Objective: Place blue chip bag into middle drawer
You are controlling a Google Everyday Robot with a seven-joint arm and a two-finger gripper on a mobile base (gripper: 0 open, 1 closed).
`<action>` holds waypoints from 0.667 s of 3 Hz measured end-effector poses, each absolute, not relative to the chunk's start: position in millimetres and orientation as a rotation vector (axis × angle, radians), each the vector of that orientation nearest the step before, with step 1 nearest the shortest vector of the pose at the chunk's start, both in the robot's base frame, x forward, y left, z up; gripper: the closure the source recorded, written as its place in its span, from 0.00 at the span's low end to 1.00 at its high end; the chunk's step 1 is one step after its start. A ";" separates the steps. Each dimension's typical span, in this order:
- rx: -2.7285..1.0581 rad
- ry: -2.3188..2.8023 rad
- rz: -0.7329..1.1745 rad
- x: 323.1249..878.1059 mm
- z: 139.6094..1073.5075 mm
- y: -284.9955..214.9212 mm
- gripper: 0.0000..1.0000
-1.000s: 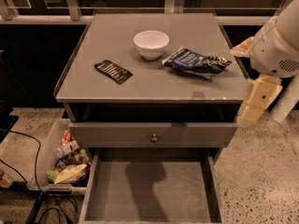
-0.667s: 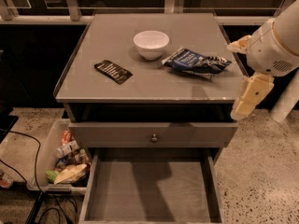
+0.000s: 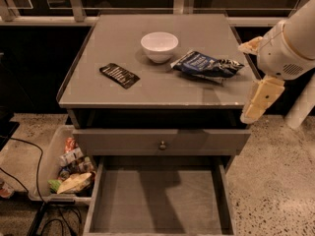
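Observation:
The blue chip bag [image 3: 206, 65] lies crumpled on the right part of the cabinet top [image 3: 98, 90], just right of the white bowl [image 3: 159, 45]. My gripper [image 3: 244, 82] hangs at the cabinet's right edge, just right of and slightly below the bag, not touching it. Its two cream fingers [image 3: 259, 100] stand apart and hold nothing. The middle drawer [image 3: 157, 198] is pulled out at the bottom of the view, a shallow grey box with a bare floor.
A flat black packet [image 3: 119, 75] lies on the left of the top. A shut drawer front with a round knob [image 3: 162, 145] sits above the open drawer. A bin of snacks [image 3: 69, 168] and cables [image 3: 29, 151] are on the floor at left.
My arm and gripper have moved a little left, toward the cabinet's right edge and the bag. The bag, bowl and drawer have not moved.

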State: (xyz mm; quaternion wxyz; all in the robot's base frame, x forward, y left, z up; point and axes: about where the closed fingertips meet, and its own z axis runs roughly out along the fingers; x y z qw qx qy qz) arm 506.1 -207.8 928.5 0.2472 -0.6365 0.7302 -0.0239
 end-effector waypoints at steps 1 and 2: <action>-1.672 1.942 -0.045 530.6 925.4 -219.7 0.00; -1.591 1.883 0.024 559.6 926.7 -223.0 0.00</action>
